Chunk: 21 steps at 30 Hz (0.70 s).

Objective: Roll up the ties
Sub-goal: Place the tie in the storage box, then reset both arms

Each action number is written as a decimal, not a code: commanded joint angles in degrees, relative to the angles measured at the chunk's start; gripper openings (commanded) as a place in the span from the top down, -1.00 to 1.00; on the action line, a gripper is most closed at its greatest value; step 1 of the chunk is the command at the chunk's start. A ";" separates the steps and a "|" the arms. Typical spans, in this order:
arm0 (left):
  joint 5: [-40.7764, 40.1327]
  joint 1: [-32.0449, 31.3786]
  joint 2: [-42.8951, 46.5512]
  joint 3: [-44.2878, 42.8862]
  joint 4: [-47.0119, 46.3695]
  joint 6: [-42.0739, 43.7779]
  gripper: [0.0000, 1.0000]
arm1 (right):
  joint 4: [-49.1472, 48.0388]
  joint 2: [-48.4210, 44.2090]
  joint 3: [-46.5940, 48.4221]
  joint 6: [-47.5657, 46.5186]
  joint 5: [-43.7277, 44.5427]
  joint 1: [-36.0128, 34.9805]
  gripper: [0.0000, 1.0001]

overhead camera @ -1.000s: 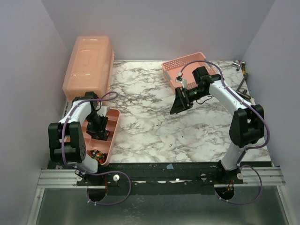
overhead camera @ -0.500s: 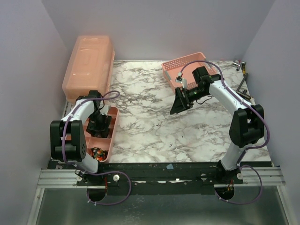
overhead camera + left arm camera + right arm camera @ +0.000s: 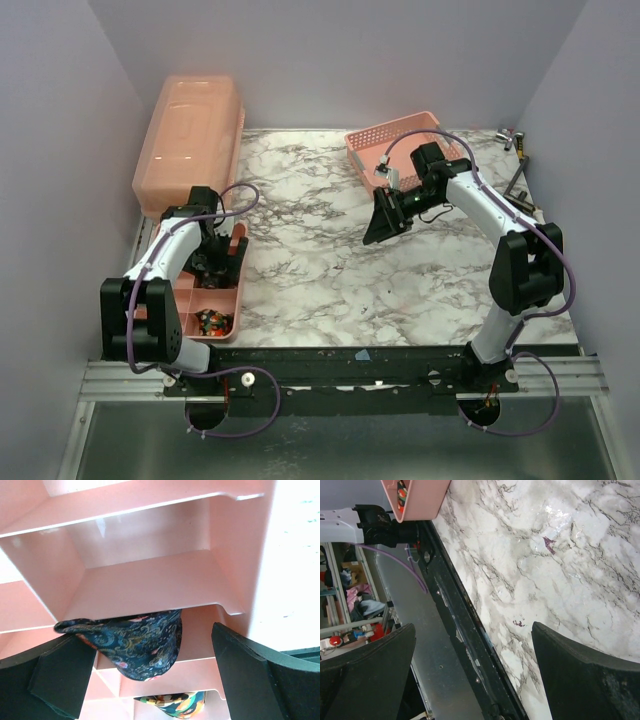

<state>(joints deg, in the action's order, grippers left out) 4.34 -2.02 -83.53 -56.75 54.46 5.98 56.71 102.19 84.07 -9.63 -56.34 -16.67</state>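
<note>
In the left wrist view a coiled dark navy tie (image 3: pixel 137 642) with small pale and red marks lies in a compartment of the pink divided tray (image 3: pixel 150 582). My left gripper (image 3: pixel 150 677) is open around it, and the tie's loose end lies next to the left finger (image 3: pixel 55 680). A second, brighter rolled tie (image 3: pixel 172 705) fills the compartment beyond, and it also shows as the rolled tie (image 3: pixel 210 322) at the tray's near end. From above, the left gripper (image 3: pixel 215 260) hides the dark tie. My right gripper (image 3: pixel 385 222) hangs open and empty over the marble table; its view shows the right gripper (image 3: pixel 475 680) above the middle of the table.
The divided tray (image 3: pixel 240 270) lies along the table's left edge. Behind it stands a large pink lidded bin (image 3: pixel 190 140). A pink mesh basket (image 3: pixel 395 145) sits at the back right, just behind the right arm. Small tools (image 3: pixel 515 140) lie at the far right edge.
My left gripper has opened wide and let go of the dark tie inside the tray, shifting slightly toward the tray's far end. The right arm has not moved.
</note>
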 commanded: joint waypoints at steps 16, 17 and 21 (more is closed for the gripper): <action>5.02 -0.67 11.47 -21.12 4.13 5.62 -0.97 | 6.06 -0.60 7.69 -6.32 8.48 1.51 -1.00; 6.52 -0.64 11.37 -24.01 3.99 5.63 -0.97 | 6.42 -0.43 8.87 -6.74 9.47 2.45 -1.00; 9.56 -0.87 7.93 -35.88 3.58 3.44 -0.97 | 7.34 0.26 15.32 -8.34 13.63 6.20 -1.00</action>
<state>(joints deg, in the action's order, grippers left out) 7.42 -2.50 -74.06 -82.06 57.98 9.91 61.56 101.89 93.30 -14.66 -49.19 -14.15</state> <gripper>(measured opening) 0.984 0.998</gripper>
